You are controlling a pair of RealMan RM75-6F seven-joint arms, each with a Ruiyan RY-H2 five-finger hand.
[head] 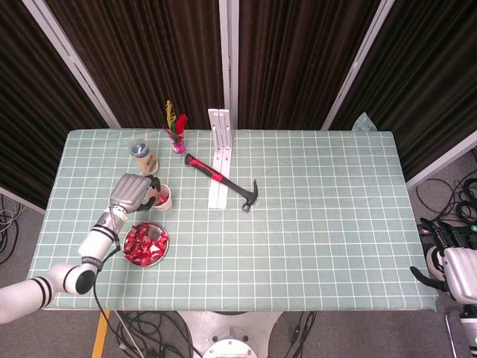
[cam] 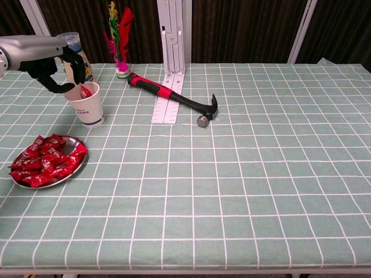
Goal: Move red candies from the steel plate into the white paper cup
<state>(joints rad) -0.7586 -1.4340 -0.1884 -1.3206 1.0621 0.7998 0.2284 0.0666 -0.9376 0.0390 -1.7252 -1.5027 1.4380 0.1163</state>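
Note:
The white paper cup (cam: 88,105) (head: 162,198) stands near the table's left side. My left hand (cam: 47,59) (head: 134,195) hovers at the cup's left rim, fingers curled, having let go of one red candy (cam: 85,91) that is now in the cup's mouth. In front of the cup, the steel plate (cam: 73,172) (head: 165,245) holds several red candies (cam: 43,163) (head: 143,246). My right hand (head: 449,270) hangs off the table's right edge with its fingers apart and nothing in it; the chest view does not show it.
A red-and-black hammer (cam: 174,96) (head: 223,181) lies across a white bracket (cam: 171,69) (head: 220,153) mid-table. A capped bottle (cam: 79,60) (head: 144,157) stands just behind the cup, and a feathered shuttlecock (cam: 119,40) (head: 177,131) behind that.

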